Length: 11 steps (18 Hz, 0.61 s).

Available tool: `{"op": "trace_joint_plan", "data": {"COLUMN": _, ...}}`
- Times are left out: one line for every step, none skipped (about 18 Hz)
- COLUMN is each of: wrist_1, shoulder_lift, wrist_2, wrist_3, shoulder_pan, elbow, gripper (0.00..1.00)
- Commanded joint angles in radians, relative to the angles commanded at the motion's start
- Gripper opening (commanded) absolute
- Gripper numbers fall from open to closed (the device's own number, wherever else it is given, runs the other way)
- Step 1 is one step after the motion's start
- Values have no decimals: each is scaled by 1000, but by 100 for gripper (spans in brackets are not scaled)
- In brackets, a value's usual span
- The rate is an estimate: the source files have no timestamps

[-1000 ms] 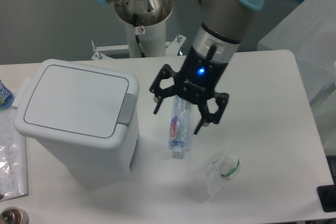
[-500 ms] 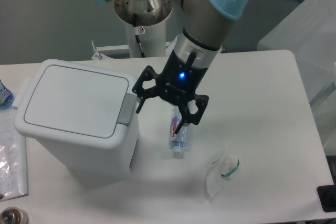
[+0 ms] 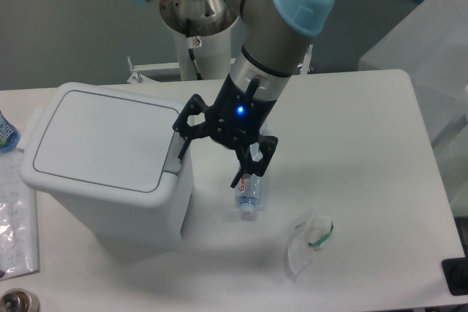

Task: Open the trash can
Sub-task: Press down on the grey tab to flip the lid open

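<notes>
White plastic fills the left half of the table (image 3: 365,107): the trash can (image 3: 110,173) stands there upright, its flat lid (image 3: 102,137) down and shut, the grey push-button latch (image 3: 175,155) on the lid's right edge. The gripper (image 3: 210,157) hangs just beside that latch, a blue light glowing on its black body. Its 2 fingers (image 3: 183,128) are spread wide apart with nothing between them; the left one sits at the lid's right edge, though I cannot tell if it touches. Below the gripper a clear plastic bottle (image 3: 247,191) lies on its side on the tabletop, cap toward the front. Near it, to the right, lies a crumpled clear wrapper with a green band (image 3: 308,237). Papers in a clear sleeve (image 3: 14,217) lie left of the can.
</notes>
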Motion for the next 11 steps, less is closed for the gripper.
{"op": "trace_joint_plan", "data": {"wrist_1": 0, "shoulder_lift": -3, "wrist_2": 0, "wrist_3": 0, "shoulder_pan": -2, "elbow": 0, "gripper": 100}}
{"op": "trace_joint_plan", "data": {"wrist_1": 2, "shoulder_lift": -3, "wrist_2": 0, "wrist_3": 0, "shoulder_pan": -5, "elbow": 0, "gripper": 100}}
{"op": "trace_joint_plan", "data": {"wrist_1": 3, "shoulder_lift": -5, "wrist_2": 0, "wrist_3": 0, "shoulder_pan": -5, "elbow": 0, "gripper": 100}}
{"op": "trace_joint_plan", "data": {"wrist_1": 8, "shoulder_lift": -6, "wrist_2": 0, "wrist_3": 0, "shoulder_pan": -5, "elbow": -2, "gripper": 100}}
{"op": "trace_joint_plan", "data": {"wrist_1": 8, "shoulder_lift": -8, "wrist_2": 0, "wrist_3": 0, "shoulder_pan": -5, "elbow": 0, "gripper": 100}}
{"op": "trace_joint_plan", "data": {"wrist_1": 8, "shoulder_lift": -8, "wrist_2": 0, "wrist_3": 0, "shoulder_pan": -6, "elbow": 0, "gripper": 100}}
{"op": "trace_joint_plan", "data": {"wrist_1": 8, "shoulder_lift": -8, "wrist_2": 0, "wrist_3": 0, "shoulder_pan": -6, "elbow": 3, "gripper": 100}}
{"op": "trace_joint_plan", "data": {"wrist_1": 14, "shoulder_lift": -8, "wrist_2": 0, "wrist_3": 0, "shoulder_pan": -6, "elbow": 9, "gripper": 100}}
{"op": "trace_joint_plan", "data": {"wrist_1": 14, "shoulder_lift": -11, "wrist_2": 0, "wrist_3": 2, "shoulder_pan": -6, "elbow": 21, "gripper": 100}}
{"op": "trace_joint_plan", "data": {"wrist_1": 14, "shoulder_lift": -14, "wrist_2": 0, "wrist_3": 9, "shoulder_pan": -5, "elbow": 34, "gripper": 100}}
{"op": "trace_joint_plan", "data": {"wrist_1": 15, "shoulder_lift": -15, "wrist_2": 0, "wrist_3": 14, "shoulder_pan": 1, "elbow": 41, "gripper": 100}}
